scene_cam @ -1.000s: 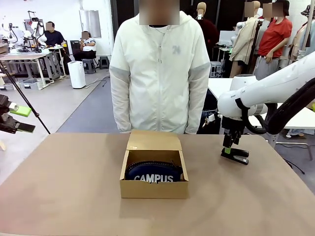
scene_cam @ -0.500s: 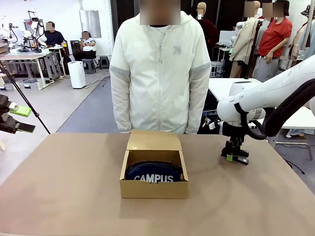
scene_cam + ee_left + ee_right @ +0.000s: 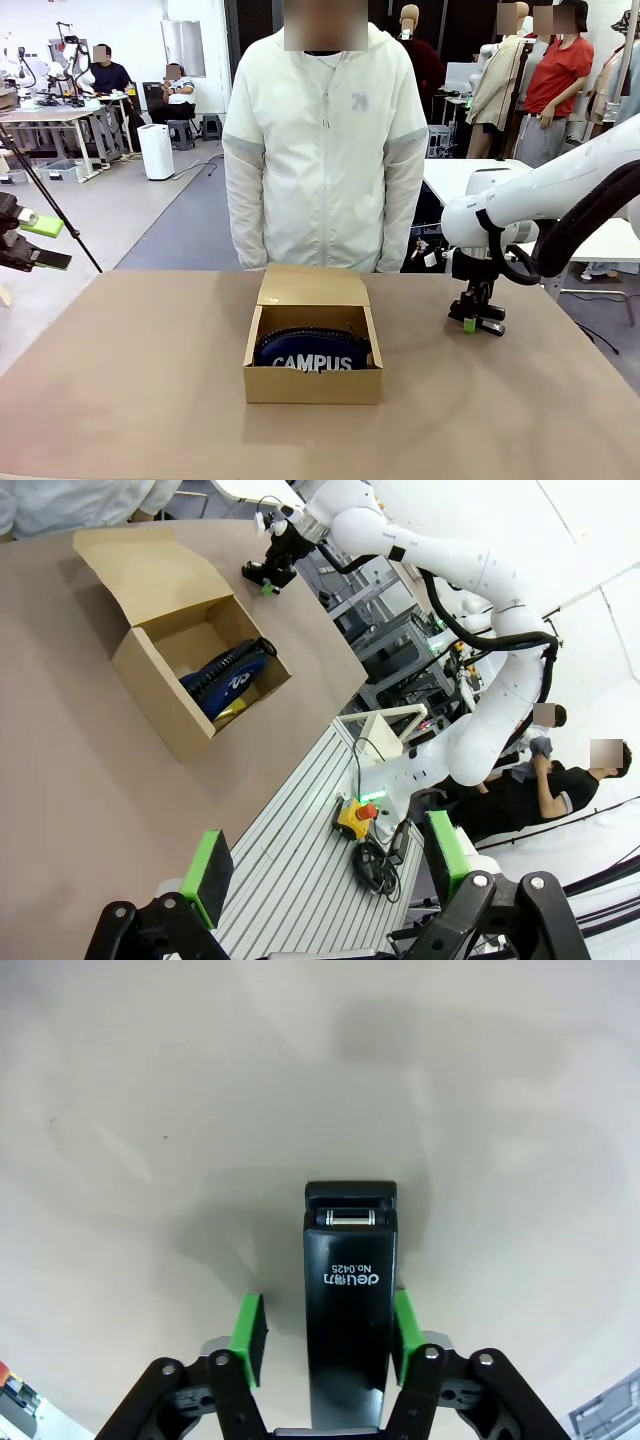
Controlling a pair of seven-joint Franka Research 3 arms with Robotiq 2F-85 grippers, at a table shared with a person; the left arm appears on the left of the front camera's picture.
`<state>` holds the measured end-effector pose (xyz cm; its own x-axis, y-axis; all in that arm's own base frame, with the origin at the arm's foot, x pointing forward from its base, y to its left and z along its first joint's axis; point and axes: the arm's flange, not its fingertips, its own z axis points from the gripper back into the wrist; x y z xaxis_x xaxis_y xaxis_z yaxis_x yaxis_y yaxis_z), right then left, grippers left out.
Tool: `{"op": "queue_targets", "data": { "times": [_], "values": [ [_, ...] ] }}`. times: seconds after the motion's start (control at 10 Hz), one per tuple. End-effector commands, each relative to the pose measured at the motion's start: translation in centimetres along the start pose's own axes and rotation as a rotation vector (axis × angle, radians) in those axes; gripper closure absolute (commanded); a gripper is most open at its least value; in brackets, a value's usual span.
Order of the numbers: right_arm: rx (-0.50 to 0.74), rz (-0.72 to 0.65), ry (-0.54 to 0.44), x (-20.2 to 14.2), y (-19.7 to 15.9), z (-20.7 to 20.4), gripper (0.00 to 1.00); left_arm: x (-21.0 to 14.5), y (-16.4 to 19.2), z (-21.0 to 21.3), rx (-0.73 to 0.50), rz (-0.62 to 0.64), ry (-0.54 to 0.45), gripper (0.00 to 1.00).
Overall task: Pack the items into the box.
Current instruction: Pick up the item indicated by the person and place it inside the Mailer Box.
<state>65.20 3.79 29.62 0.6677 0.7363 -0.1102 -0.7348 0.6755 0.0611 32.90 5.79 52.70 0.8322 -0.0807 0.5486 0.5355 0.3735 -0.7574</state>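
Two arms logged at wide brown table (image 3: pixel 150 400). Saw person in white zip jacket (image 3: pixel 325 150) standing at far side, arms down, same as a second before.

Saw white right arm (image 3: pixel 540 195) lower than a second before. Found right gripper (image 3: pixel 470 318) brought down astride small black stapler (image 3: pixel 487 324), which lay flat at table's far right, well apart from box. Noted jaws narrower than before. Checked right wrist view: one green pad (image 3: pixel 403 1322) touching or just beside stapler's flank, other pad (image 3: pixel 250 1335) apart from it with bare table between. Judged as closing in, not yet pinching; no lift. Read for task: grasp of last loose item under way, carry to box not yet begun.

Found left gripper (image 3: pixel 327 865) parked off table's left edge, pads spread wide, nothing between them, unchanged over that second.

Logged small brown cardboard box (image 3: pixel 312 388) near table middle, hinged flap lid folded back toward person, top open. Found navy blue fabric zip pencil case with white "CAMPUS" lettering (image 3: pixel 312 355) already inside, lying lengthwise and covering most of floor. Spotted strip of bare box floor beside case in left wrist view. Judged enough room for stapler beside or on top of case. Judged task roughly half done.
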Motion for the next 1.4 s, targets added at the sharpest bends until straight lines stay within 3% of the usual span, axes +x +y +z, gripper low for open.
{"op": "queue_targets", "data": {
  "times": [0.0,0.7,1.1,1.3],
  "values": [
    [0.026,0.014,0.001,0.4,-0.7,0.5,1.00,-0.2,0.1,0.3,-0.005,-0.018,0.009,0.00],
    [0.046,-0.030,0.008,-0.1,0.1,2.1,1.00,-0.2,0.1,0.3,-0.005,-0.018,0.009,0.00],
    [0.135,-0.299,0.003,-7.6,7.1,15.2,1.00,-0.2,0.1,0.3,-0.005,-0.018,0.009,0.00],
    [0.135,-0.384,-0.058,-11.6,11.1,18.4,1.00,-0.2,0.1,0.3,-0.005,-0.018,0.009,0.00]
  ]
}}
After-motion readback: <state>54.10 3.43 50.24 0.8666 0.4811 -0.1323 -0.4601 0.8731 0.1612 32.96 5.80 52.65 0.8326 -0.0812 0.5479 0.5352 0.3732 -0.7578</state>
